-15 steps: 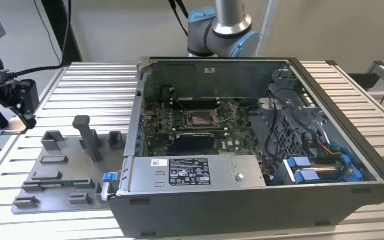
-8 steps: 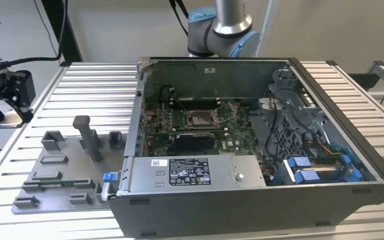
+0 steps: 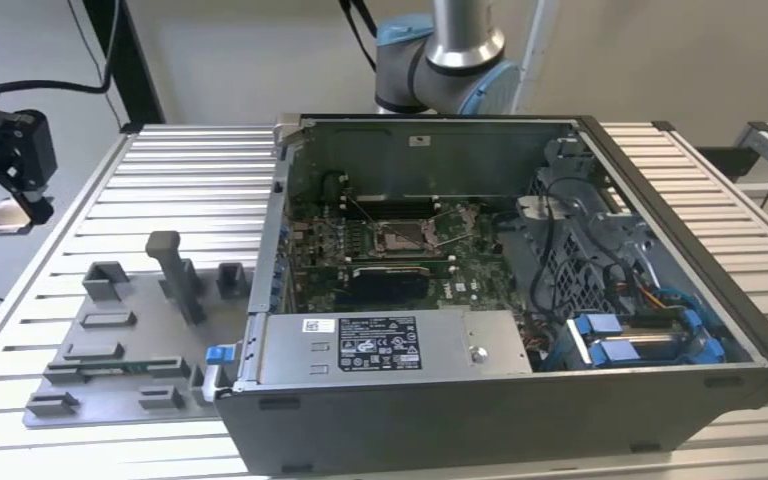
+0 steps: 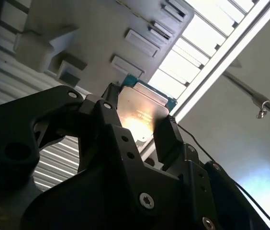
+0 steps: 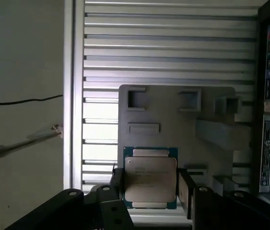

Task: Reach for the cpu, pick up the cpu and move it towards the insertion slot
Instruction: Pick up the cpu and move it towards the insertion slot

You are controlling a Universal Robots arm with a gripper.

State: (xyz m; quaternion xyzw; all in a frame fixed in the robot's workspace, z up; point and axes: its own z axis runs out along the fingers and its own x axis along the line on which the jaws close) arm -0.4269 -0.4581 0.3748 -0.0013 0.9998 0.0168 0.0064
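First wrist view — gripper (image 5: pixel 150 188) clamped on cpu (image 5: pixel 150 172).

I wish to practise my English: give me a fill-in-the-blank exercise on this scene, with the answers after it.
In the exterior view the hand hangs at the view's ____ edge.
In both wrist views the cpu is gripped ____ the hand's fingers.
The insertion slot lies ____ the open computer case.
Answers: left; between; inside.
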